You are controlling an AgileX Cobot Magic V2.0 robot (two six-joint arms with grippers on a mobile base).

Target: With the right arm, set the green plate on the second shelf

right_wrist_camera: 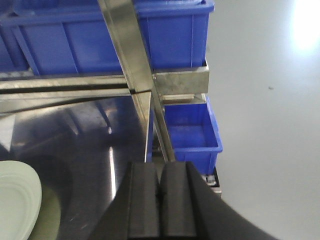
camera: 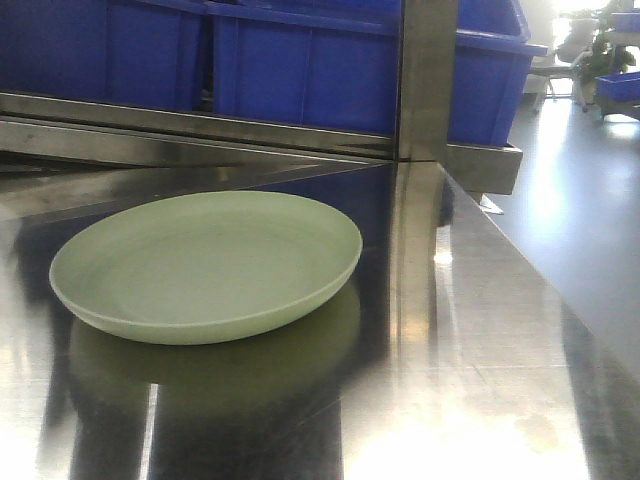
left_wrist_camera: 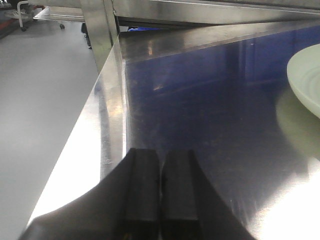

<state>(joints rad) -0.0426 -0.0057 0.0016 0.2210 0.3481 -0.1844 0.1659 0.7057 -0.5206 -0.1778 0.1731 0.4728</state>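
Front view: we see the green plate (camera: 205,265) flat on the steel table (camera: 480,380).
Right gripper (right_wrist_camera: 160,197): closed, pads together.
Left gripper (left_wrist_camera: 160,192): closed, pads together.

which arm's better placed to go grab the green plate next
Right, probably. In the right wrist view the green plate lies close beside the shut right gripper. From the shut left gripper it sits farther ahead, off to the side. The right would need to open first.
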